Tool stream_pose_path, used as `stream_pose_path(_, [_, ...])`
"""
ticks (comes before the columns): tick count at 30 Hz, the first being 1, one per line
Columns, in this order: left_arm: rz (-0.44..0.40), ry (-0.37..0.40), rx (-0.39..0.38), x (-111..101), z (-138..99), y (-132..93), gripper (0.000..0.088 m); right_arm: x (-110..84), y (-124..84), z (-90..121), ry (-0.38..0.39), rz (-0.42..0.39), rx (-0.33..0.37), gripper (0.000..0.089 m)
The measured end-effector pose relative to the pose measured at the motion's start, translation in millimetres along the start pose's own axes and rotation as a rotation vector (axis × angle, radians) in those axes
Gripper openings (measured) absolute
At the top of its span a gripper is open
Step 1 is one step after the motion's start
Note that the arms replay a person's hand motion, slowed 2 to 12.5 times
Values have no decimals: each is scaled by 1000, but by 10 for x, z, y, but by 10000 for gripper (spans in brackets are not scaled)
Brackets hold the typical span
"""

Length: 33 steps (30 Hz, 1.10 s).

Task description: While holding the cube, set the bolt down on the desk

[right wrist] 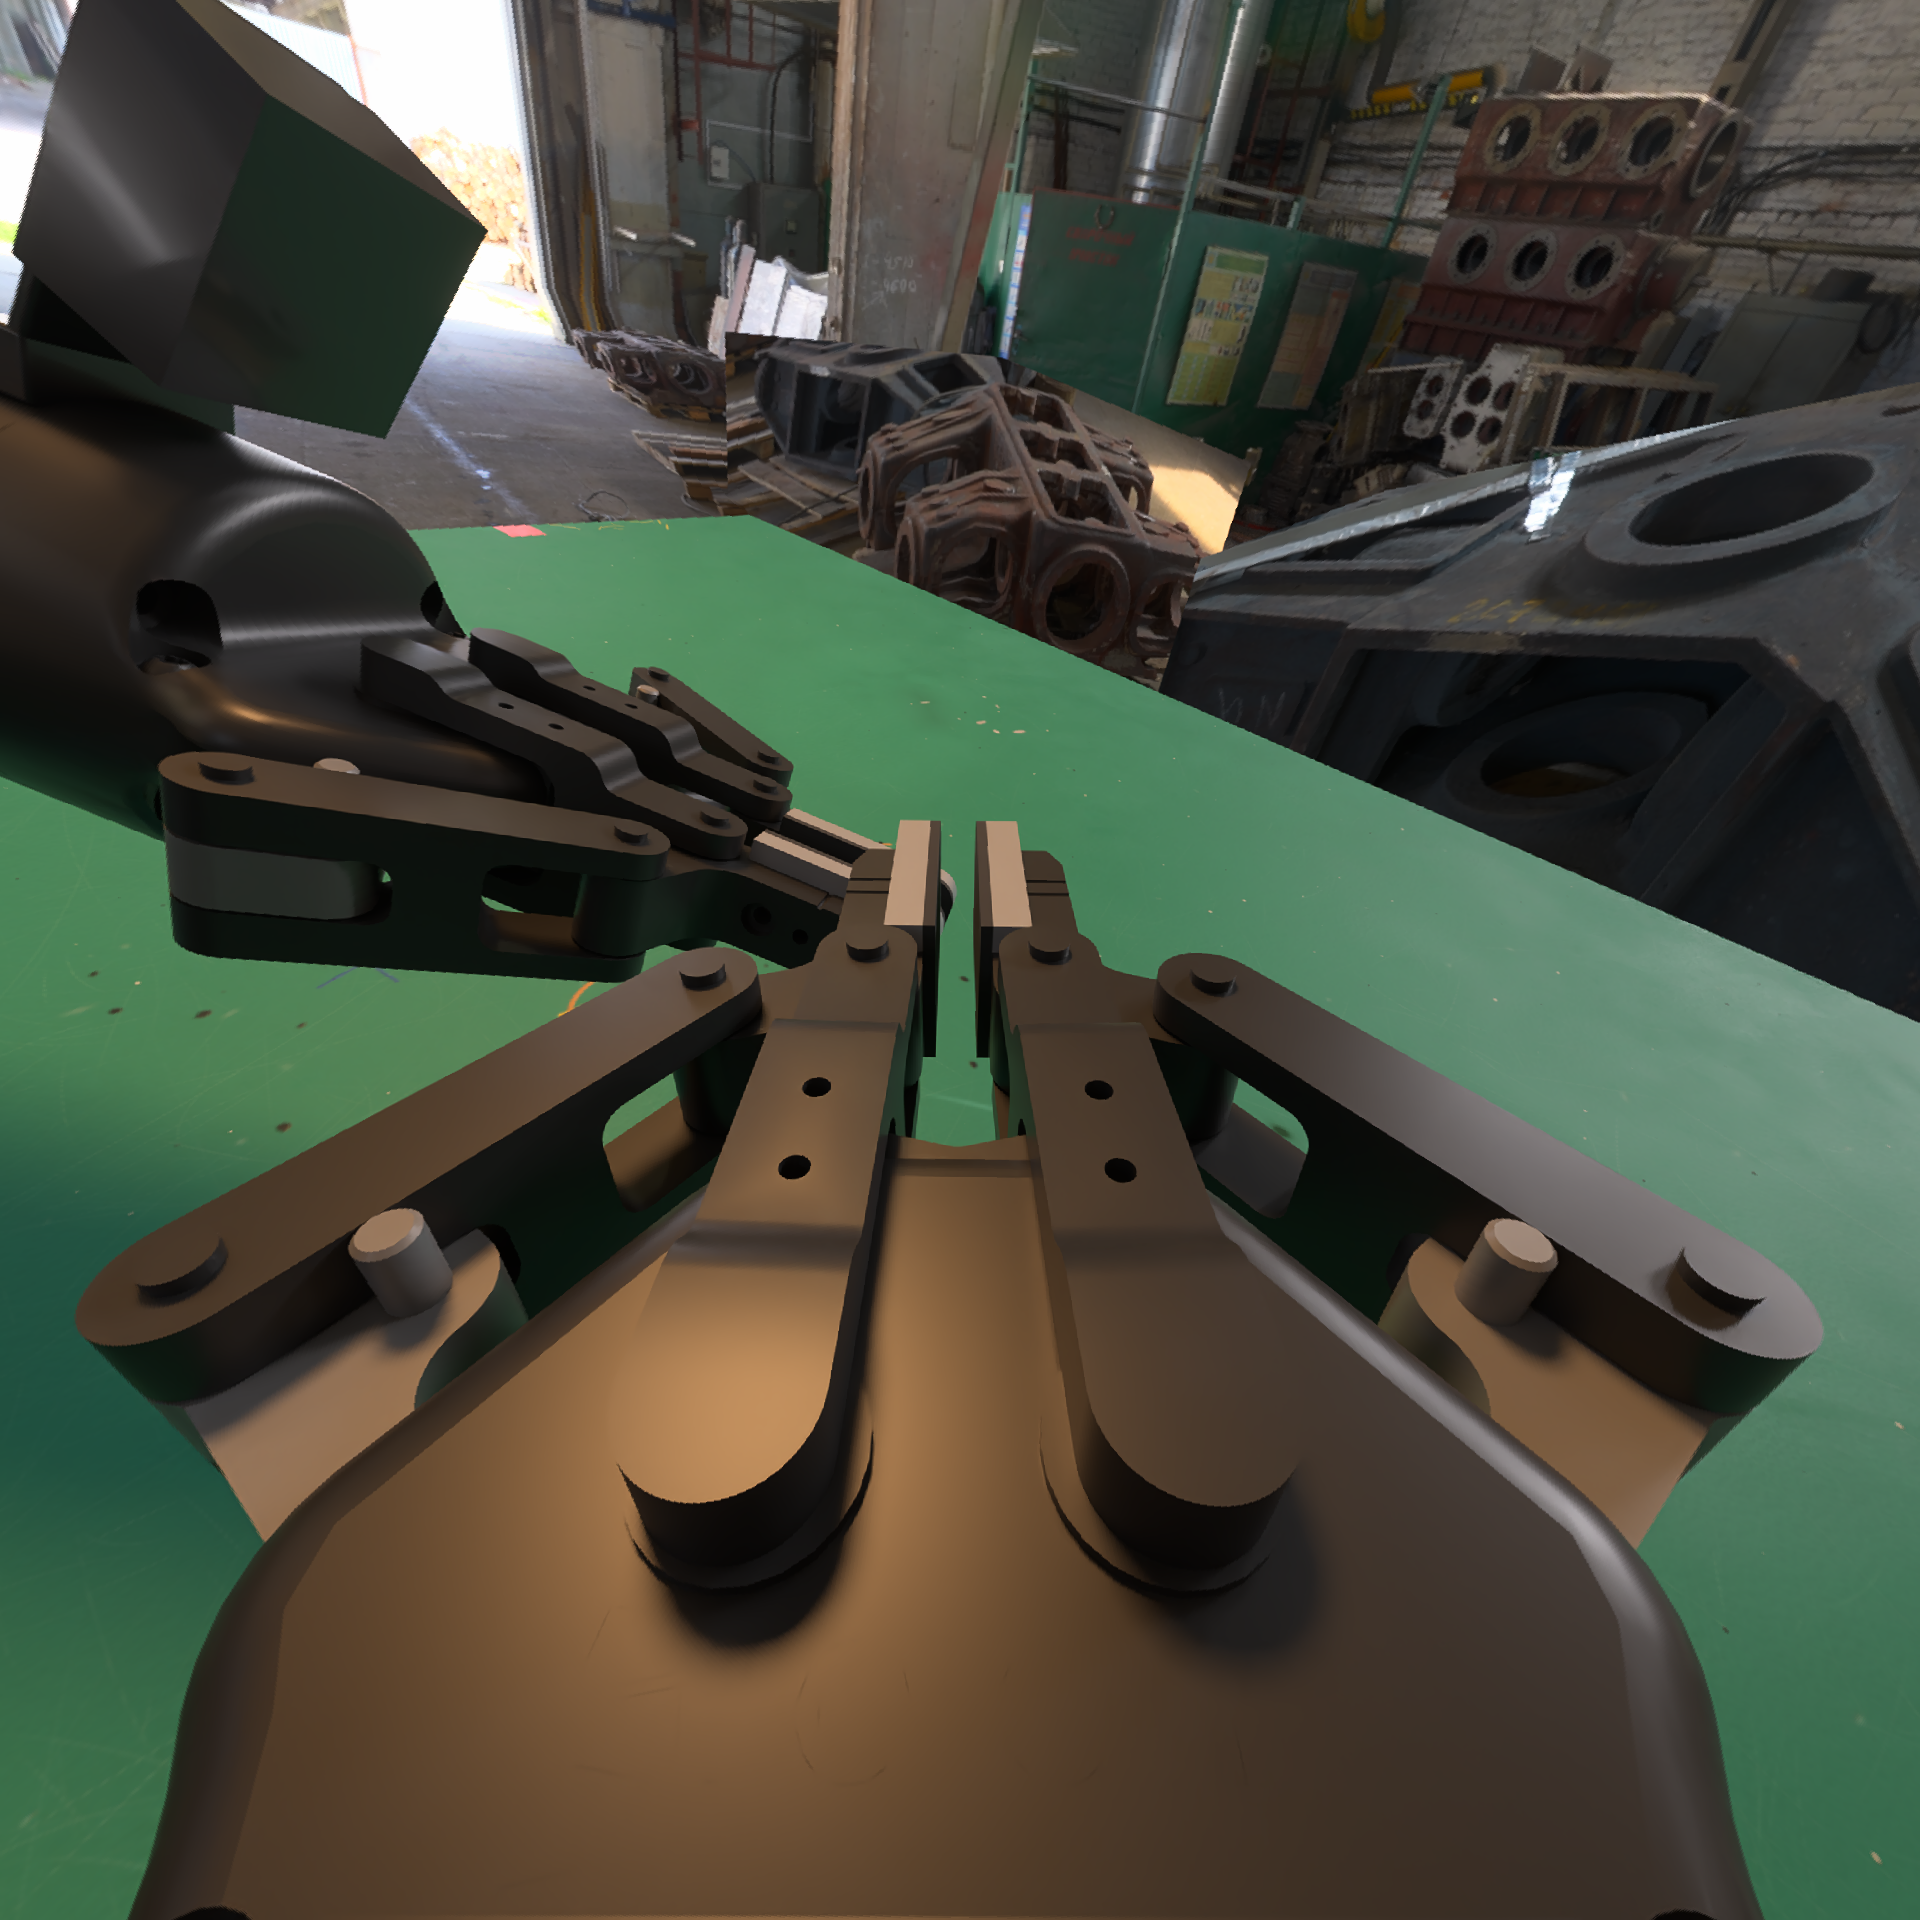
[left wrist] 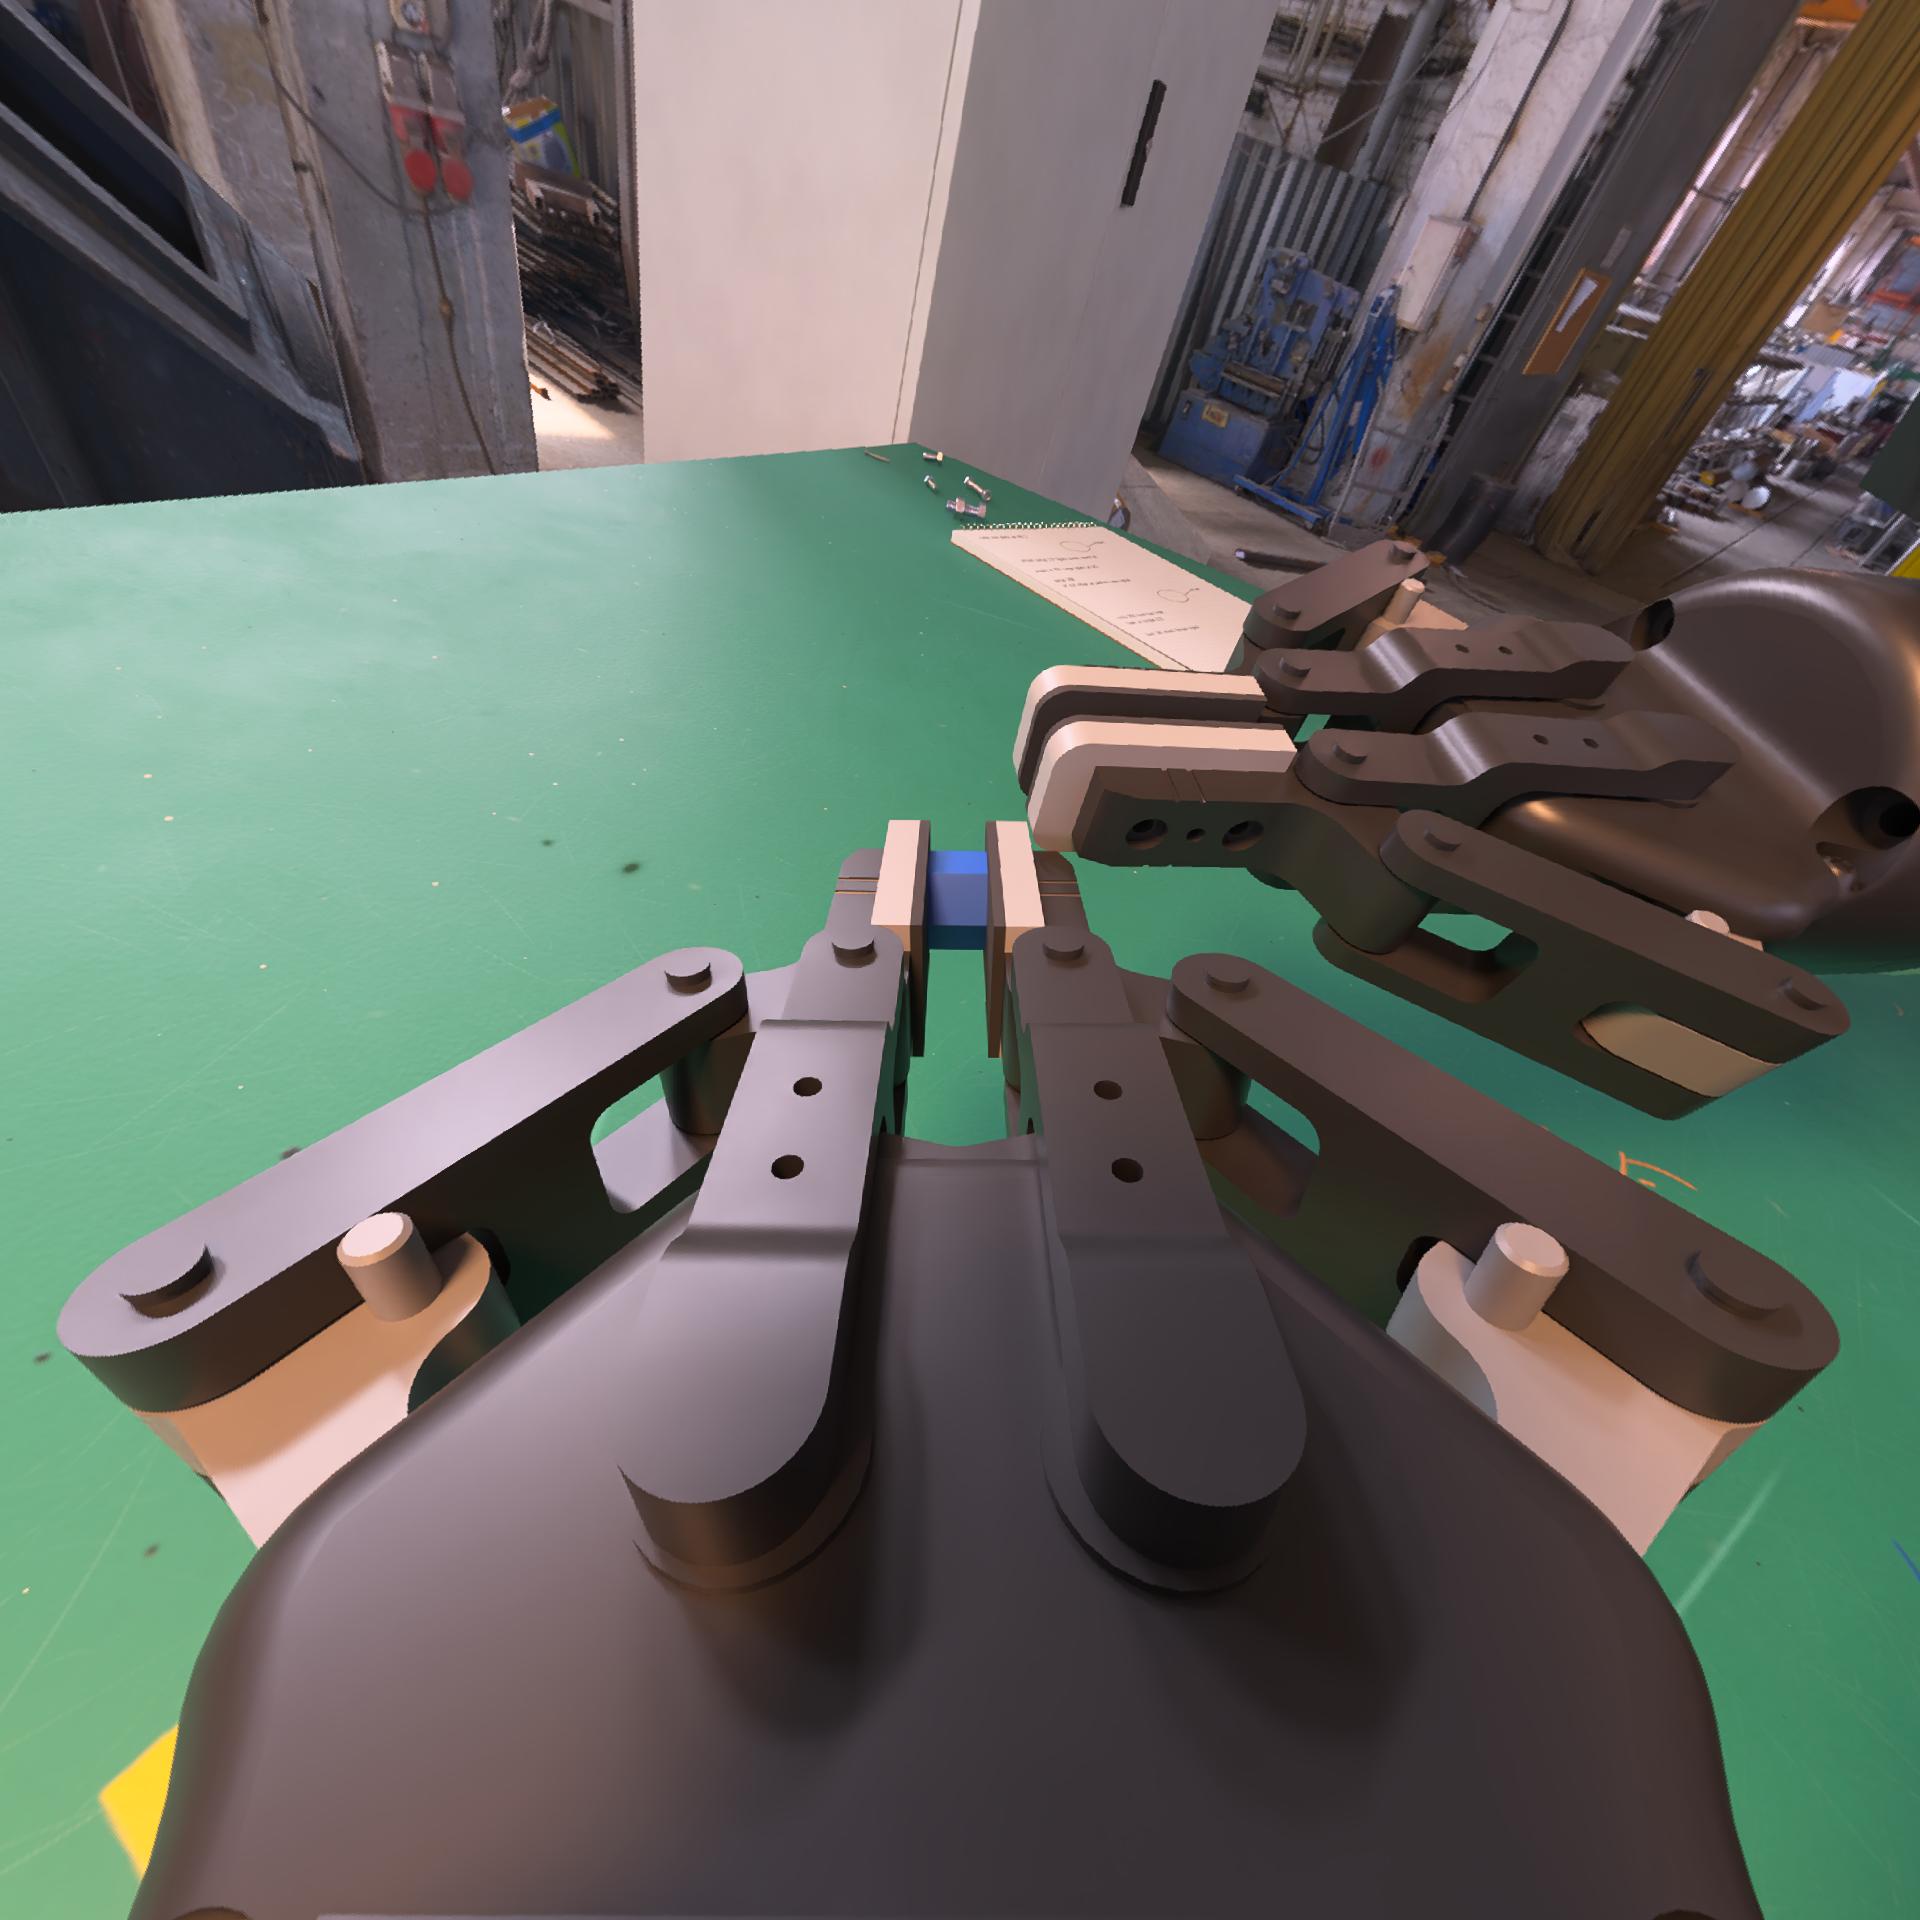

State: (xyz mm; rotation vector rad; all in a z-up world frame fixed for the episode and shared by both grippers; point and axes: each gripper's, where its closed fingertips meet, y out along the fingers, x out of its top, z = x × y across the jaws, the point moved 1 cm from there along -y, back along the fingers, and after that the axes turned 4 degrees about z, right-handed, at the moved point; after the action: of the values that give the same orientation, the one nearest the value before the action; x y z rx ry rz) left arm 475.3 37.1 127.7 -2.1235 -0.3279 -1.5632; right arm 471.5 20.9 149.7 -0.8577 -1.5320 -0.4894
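My left gripper (left wrist: 956, 868) is shut on a small blue cube (left wrist: 956, 899) and holds it above the green desk (left wrist: 416, 779). My right gripper (right wrist: 958, 883) has its pads a narrow gap apart, and a small grey piece of my left gripper's fingertip shows between them against the left pad. From the left wrist view the right gripper (left wrist: 1044, 753) hovers just right of the cube, its fingertips close to my left fingers, and the bolt is hidden. In the right wrist view the left gripper (right wrist: 810, 862) comes in from the left, with the cube hidden.
A spiral notepad (left wrist: 1101, 592) lies at the far right of the desk, with several loose bolts (left wrist: 961, 494) beyond it. A white cabinet (left wrist: 831, 229) stands behind the far edge. The desk edge (right wrist: 1351, 790) runs diagonally on the right. Heavy machine castings (right wrist: 1558, 675) stand beyond it.
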Motion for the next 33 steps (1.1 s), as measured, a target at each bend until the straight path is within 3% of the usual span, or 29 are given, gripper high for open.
stream_pose_path(18, [-38, 101, 76, 38, -2, -13, 92, 26, -15, 4, 44, -27, 23, 59])
stream_pose_path(28, [-34, 232, 164, 57, 1, -31, 92, 31, -29, 17, 55, -29, 33, 59])
stream_pose_path(33, [-34, 261, 181, 63, -7, -34, 92, 33, -40, 19, 65, -36, 34, 59])
